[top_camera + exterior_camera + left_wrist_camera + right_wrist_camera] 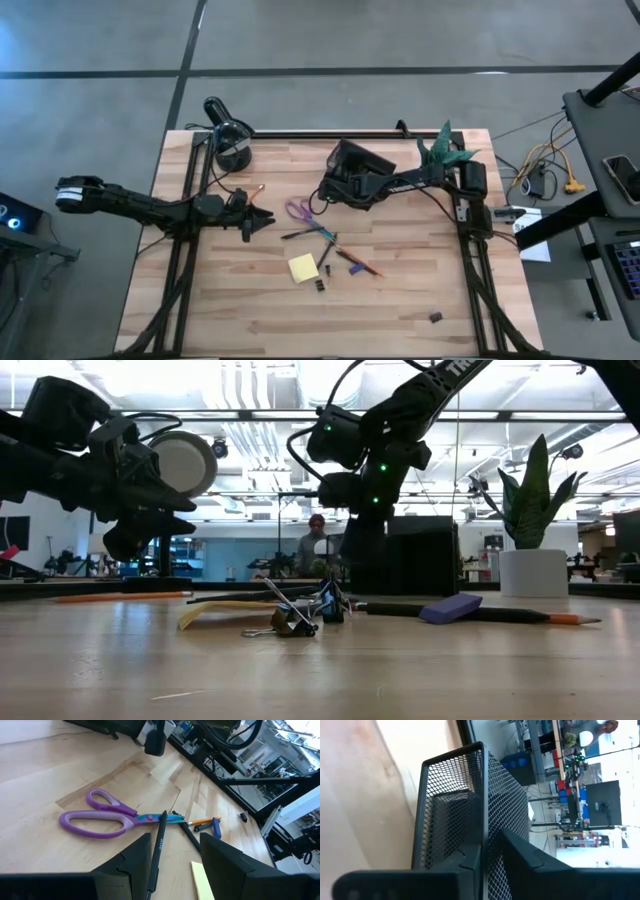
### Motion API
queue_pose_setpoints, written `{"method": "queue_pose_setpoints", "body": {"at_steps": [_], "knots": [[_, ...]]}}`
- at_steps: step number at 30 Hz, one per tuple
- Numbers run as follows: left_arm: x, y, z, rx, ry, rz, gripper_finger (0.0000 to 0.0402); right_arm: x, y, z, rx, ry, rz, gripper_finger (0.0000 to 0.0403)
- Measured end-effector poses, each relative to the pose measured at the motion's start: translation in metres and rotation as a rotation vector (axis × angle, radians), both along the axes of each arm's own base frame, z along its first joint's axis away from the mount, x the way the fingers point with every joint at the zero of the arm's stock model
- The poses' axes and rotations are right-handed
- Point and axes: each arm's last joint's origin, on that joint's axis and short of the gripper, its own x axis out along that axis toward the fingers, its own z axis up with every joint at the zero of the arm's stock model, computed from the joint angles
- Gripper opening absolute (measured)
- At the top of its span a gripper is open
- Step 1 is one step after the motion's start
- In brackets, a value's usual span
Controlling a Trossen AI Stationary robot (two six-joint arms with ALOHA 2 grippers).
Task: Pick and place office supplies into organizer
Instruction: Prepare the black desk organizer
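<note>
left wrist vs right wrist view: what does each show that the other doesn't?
Only left wrist: purple-handled scissors, a black pen running between the left gripper and its open fingers, an orange pencil, the yellow sticky pad's edge. Only right wrist: the black mesh organizer close up, the right gripper pinching its wall. Both: wooden table and the room beyond.

A: Pale butcher-block wooden table (400,310) on a grey concrete floor (90,60) crossed by dark seams.

B: Beyond, bright strip-lit ceiling (250,390), white planter with a spiky green plant (535,550), a person (316,545) standing far off.
</note>
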Motion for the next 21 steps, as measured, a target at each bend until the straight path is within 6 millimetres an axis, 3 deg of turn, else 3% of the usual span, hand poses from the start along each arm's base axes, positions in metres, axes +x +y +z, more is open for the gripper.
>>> {"method": "queue_pose_setpoints", "body": {"at_steps": [13, 21], "knots": [[0.000, 0.000, 0.000, 0.000, 0.000, 0.000, 0.0150, 0.008, -0.001, 0.014, 0.007, -0.011, 0.024, 0.0018], [0.000, 0.000, 0.000, -0.004, -0.001, 0.001, 0.0150, 0.022, 0.006, 0.049, 0.201, -0.100, 0.045, 0.0011]]}}
